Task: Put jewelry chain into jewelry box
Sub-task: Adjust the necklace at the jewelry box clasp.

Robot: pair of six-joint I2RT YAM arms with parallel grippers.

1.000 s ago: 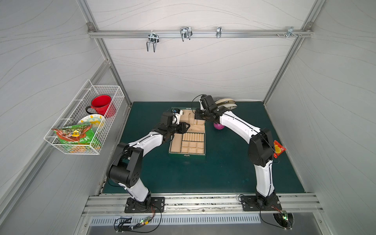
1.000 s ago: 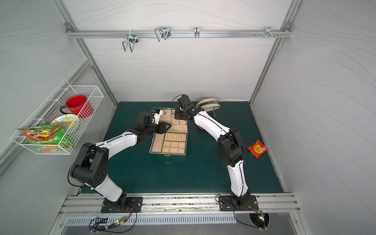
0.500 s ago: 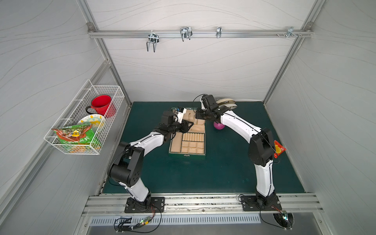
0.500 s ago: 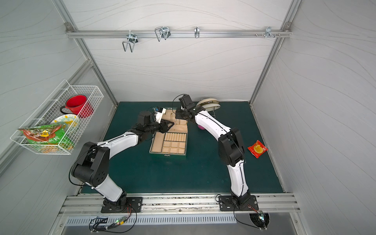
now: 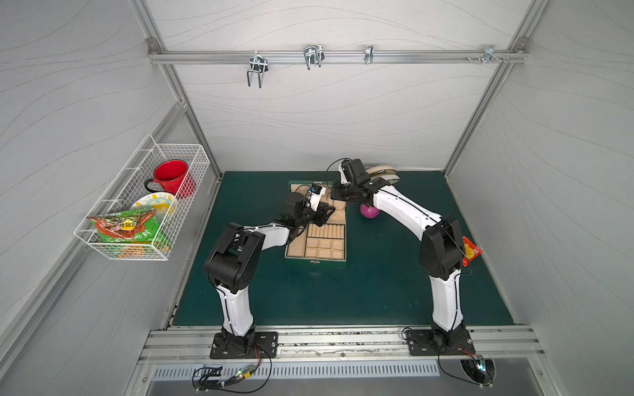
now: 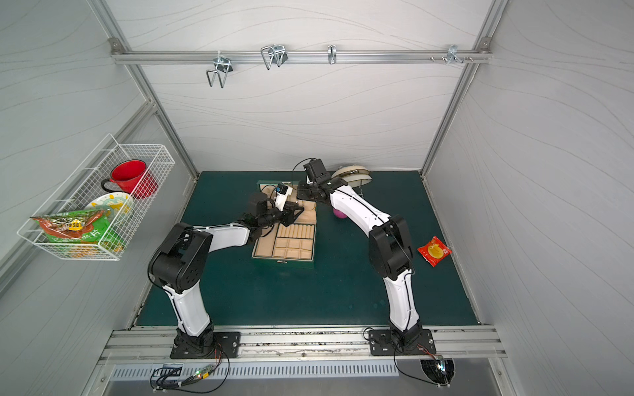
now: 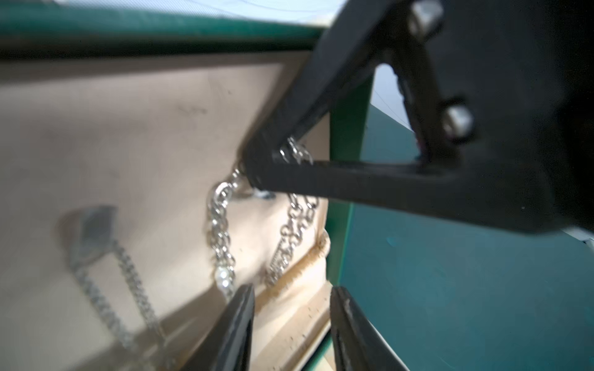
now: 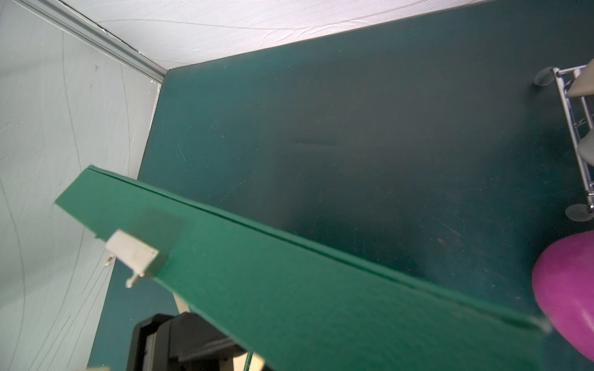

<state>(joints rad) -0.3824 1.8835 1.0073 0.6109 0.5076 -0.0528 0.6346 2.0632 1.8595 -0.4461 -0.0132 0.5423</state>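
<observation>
Over the last second my left gripper (image 7: 291, 292) has edged closer to the open lid of the jewelry box (image 7: 144, 122), jaws half parted and empty, so I judge it ready to guide the drop. My right gripper (image 7: 257, 168) is pinched tight on the jewelry chain (image 7: 220, 231). Its two strands hang against the lid lining, their ends just above my left fingertips (image 7: 238, 321)

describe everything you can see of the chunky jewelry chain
The jewelry chain is silvery and metal-looking, with chunky links. The right gripper is shut on it partway along, so two strands hang down in front of the beige lid lining of the open jewelry box. One strand carries a pearl-like bead low down. The lower ends come near the open left gripper; contact there is unclear.
</observation>
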